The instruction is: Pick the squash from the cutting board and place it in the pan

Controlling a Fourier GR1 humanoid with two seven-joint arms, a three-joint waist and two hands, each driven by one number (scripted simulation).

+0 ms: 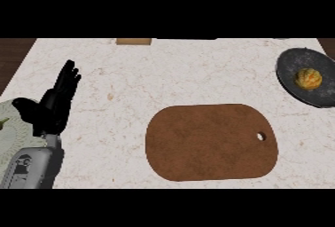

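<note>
And there it was: the squash point(308, 79) sat inside the pan point(291, 62) at the counter's far right edge, a small, knobbly yellow-orange lump, roundish, with no long axis I could make out. The pan was dark, round and matte, partly cut off by the view's edge. The cutting board point(209, 142), a brown, rounded-corner slab with a mottled woody grain and a small hanging hole point(261, 136) near its right side, lay bare in the middle, well apart from the pan. The left hand point(56, 104) rested at the view's left, its black fingers straight and apart, pointing up and holding nothing, over the speckled pale marble counter point(163, 75) beside a pale plate point(13, 133). The squash lay far to that hand's right, across the whole board. The right hand did not show. By my reading, the placing looked done, with only a retreat left.
</note>
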